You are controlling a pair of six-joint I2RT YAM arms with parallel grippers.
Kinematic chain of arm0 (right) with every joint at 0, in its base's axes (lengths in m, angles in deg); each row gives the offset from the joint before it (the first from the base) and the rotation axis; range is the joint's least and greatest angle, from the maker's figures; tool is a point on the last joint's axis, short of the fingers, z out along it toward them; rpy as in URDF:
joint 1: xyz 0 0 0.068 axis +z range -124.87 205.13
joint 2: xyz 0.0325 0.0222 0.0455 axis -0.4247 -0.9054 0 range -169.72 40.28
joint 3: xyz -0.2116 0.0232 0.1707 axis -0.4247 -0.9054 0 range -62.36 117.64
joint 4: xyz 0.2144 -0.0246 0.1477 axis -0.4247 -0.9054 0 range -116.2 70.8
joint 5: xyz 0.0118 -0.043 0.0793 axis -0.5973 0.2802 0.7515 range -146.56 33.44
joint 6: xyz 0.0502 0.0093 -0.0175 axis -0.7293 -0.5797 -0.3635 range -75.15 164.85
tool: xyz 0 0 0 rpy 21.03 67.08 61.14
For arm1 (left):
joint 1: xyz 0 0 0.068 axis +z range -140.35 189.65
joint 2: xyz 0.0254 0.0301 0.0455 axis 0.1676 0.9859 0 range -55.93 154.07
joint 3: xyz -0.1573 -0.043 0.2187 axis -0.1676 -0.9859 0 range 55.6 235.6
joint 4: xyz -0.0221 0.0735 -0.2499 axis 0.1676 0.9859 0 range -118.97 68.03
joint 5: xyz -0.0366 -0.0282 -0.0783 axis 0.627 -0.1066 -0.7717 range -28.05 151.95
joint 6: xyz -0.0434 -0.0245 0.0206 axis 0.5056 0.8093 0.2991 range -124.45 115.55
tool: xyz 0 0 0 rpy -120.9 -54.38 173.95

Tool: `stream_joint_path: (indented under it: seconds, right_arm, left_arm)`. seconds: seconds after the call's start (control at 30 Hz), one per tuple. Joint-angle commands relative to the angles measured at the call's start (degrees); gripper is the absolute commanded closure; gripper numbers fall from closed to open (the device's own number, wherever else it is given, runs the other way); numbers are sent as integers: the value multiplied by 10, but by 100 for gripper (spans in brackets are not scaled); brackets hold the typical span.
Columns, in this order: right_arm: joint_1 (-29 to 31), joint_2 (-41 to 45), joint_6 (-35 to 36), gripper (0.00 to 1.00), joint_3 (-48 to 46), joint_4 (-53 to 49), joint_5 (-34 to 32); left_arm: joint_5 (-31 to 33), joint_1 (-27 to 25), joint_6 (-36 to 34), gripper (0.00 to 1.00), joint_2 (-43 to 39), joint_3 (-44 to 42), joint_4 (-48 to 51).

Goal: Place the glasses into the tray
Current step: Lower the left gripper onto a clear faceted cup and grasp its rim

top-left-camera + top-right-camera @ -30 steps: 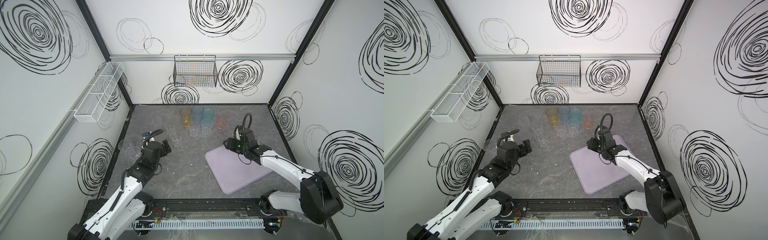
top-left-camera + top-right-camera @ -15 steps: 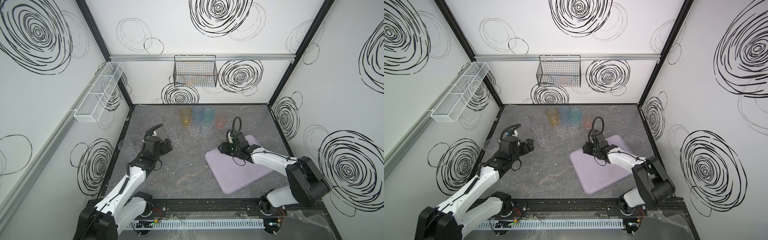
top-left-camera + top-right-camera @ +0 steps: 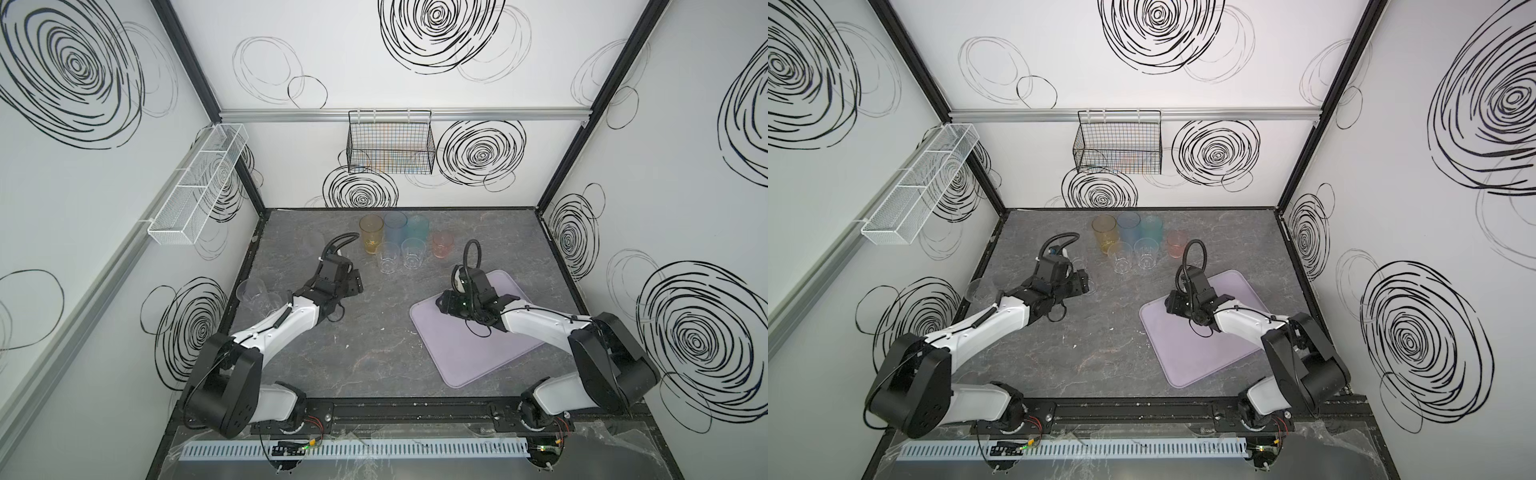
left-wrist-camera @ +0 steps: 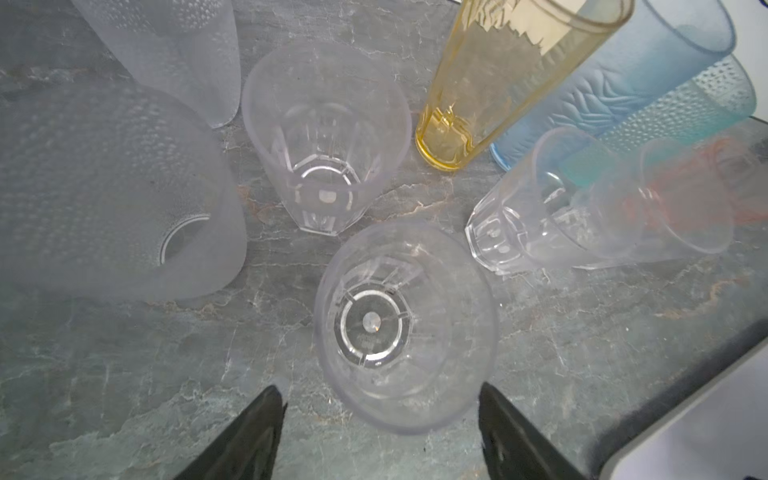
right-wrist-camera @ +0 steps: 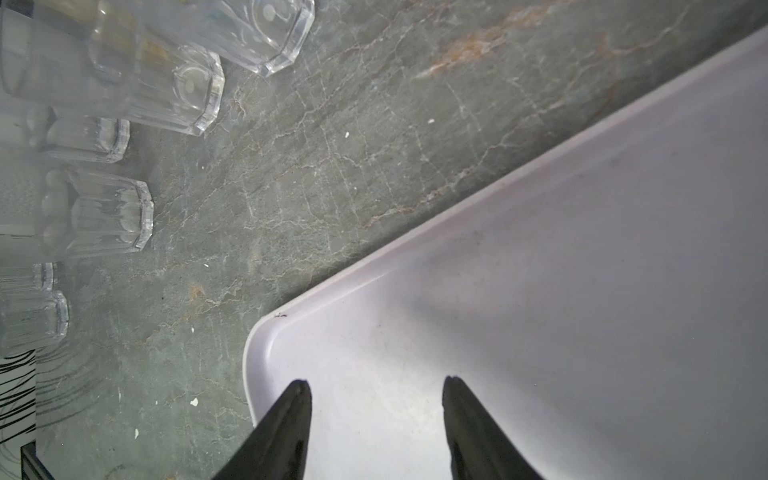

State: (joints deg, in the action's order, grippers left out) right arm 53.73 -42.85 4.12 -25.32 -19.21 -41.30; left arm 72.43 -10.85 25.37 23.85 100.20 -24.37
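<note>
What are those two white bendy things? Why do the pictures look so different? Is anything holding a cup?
They are robot arms, a left arm and a right arm. Each ends in a two-fingered pincer called an end effector. Two pictures look down from above on the whole grey table. The other two come from cameras on the wrists, so the black fingers look huge. On the table stand see-through glasses, including an amber glass, a blue glass, a teal glass and a pink glass, plus a flat lilac tray. The left end effector is open, its fingers either side of a clear glass, apparently not gripping it yet. The right end effector is open above a tray corner, holding nothing.
</note>
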Motion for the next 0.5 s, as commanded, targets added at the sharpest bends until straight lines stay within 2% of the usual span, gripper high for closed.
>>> stream_joint_path:
  seconds: [0.0, 0.1, 0.2, 0.47]
  right_arm:
    - [3, 18, 1, 45, -5, 16, -8]
    - [2, 15, 5, 44, -1, 13, -9]
    - [2, 12, 7, 44, 0, 15, -9]
    - [2, 15, 5, 44, -6, 18, -13]
  left_arm:
    - [35, 4, -15, 23, 20, 28, -14]
    - [28, 12, -13, 25, 38, 43, -20]
    - [31, 13, -14, 31, 58, 52, -18]
    - [33, 18, -13, 41, 77, 31, -30]
